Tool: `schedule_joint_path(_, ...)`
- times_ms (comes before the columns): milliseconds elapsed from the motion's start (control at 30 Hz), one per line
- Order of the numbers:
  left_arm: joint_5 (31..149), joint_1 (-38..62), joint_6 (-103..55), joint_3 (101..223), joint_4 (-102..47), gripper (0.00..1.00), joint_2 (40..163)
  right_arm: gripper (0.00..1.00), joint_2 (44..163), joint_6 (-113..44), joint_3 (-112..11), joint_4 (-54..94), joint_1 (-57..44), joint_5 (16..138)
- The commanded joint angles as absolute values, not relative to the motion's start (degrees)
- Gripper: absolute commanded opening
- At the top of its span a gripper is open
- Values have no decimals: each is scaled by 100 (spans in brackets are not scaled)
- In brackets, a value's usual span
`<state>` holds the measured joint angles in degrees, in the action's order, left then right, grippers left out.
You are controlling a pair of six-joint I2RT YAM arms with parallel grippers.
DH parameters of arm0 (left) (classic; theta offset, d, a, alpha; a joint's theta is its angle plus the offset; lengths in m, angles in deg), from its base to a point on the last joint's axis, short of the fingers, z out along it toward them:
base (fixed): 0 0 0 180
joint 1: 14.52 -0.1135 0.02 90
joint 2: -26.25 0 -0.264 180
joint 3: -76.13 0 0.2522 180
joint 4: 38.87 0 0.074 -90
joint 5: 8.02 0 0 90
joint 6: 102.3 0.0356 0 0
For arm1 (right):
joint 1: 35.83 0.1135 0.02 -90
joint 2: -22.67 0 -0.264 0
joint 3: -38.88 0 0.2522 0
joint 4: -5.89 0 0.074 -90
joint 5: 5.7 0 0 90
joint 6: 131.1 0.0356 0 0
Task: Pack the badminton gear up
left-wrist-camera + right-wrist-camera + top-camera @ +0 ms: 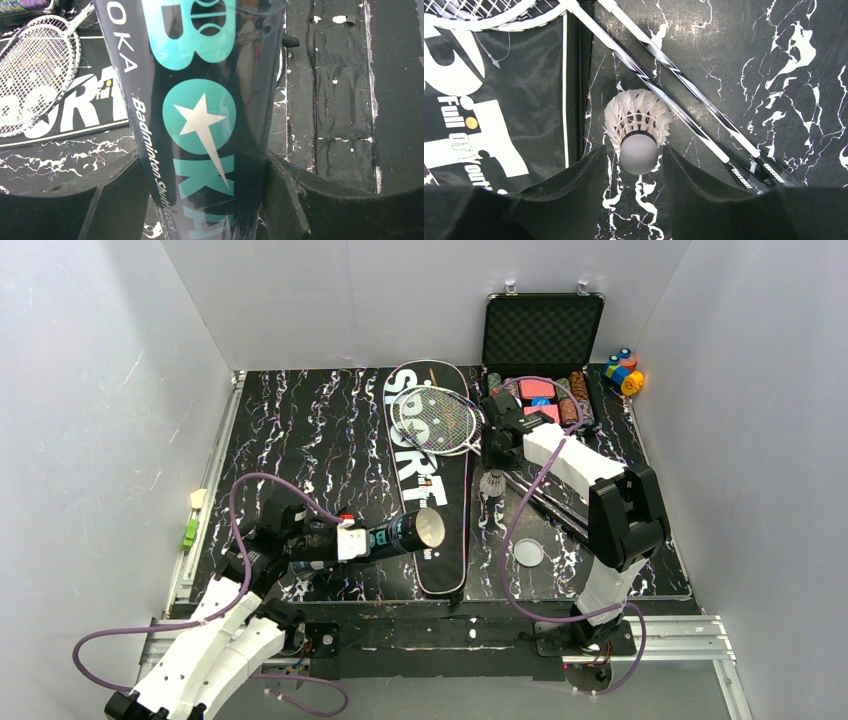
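On the black marbled table (300, 430) lies 1 long "SPORT" bag (412, 462), with the heads of 2 rackets (440, 420) overlapping on its upper half. Their 2 shafts run off the bag toward the right arm. 1 white shuttlecock (636, 117) sits just right of the bag, touching the nearer shaft, its grey cork (639, 152) pointing up at the wrist camera. The right gripper (634, 148) straddles that cork, jaws apart with a sliver of gap on each side. The left gripper (352, 541) is clamped around 1 black tube (405, 532), held level with its open end over the bag's lower part. 1 round lid (528, 553) lies flat near the right arm. At the back right stand 1 open case (543, 335) and a cluster of coloured blocks (624, 371), too small to count.
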<state>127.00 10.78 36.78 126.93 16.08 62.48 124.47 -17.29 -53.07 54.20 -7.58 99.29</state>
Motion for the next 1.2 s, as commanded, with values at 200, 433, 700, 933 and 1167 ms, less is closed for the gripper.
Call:
schedule_joint_path(200,12840,1044,3751,12804,1550,15,6185,48,12379,-1650,-5176,5460,-771,9817)
schedule_joint_path(433,12846,1035,3762,12786,1550,15,6154,27,12172,-1631,-5193,5488,-771,9773)
schedule_joint_path(700,12853,1035,3746,12771,1554,15,6140,25,11160,-1363,-4870,5246,-762,8955)
schedule_joint_path(933,12860,1035,3760,12786,1559,15,6145,27,10356,-711,-3830,4223,-784,6818)
schedule_joint_path(1167,12866,1035,3763,12803,1584,15,6149,27,10464,463,-2608,2234,-832,4739)
